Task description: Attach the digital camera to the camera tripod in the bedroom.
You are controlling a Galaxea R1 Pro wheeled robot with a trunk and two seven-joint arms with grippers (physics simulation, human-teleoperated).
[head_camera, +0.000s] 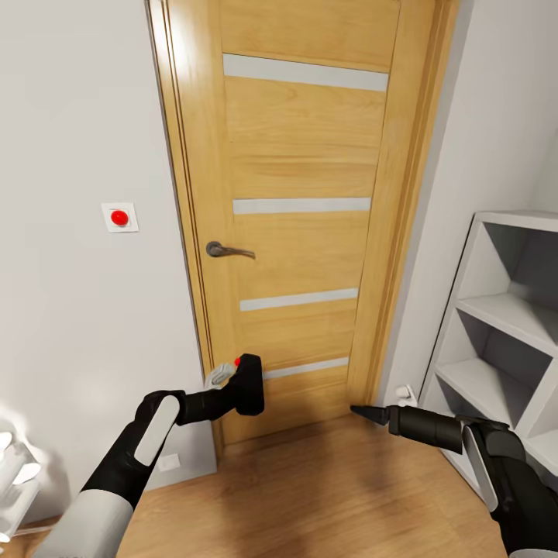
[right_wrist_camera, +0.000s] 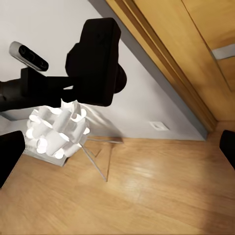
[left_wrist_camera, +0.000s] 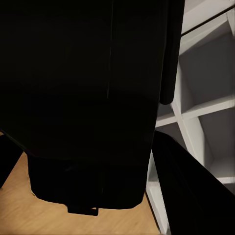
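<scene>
Camera held up at the door
The left gripper (head_camera: 232, 391) pinches the digital camera (head_camera: 248, 384) before the oak door (head_camera: 302, 256); the right gripper (head_camera: 360, 412) is wide open.

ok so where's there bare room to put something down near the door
The wood floor between the two arms, in front of the oak door, is bare. The white shelf's visible compartments also look empty. It's crowded at the lower left, where a glowing white lamp stands by the wall, and around the left gripper holding the digital camera.

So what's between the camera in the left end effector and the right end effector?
Nothing: the head view shows only door and floor behind the gap between the digital camera and right end effector.
</scene>
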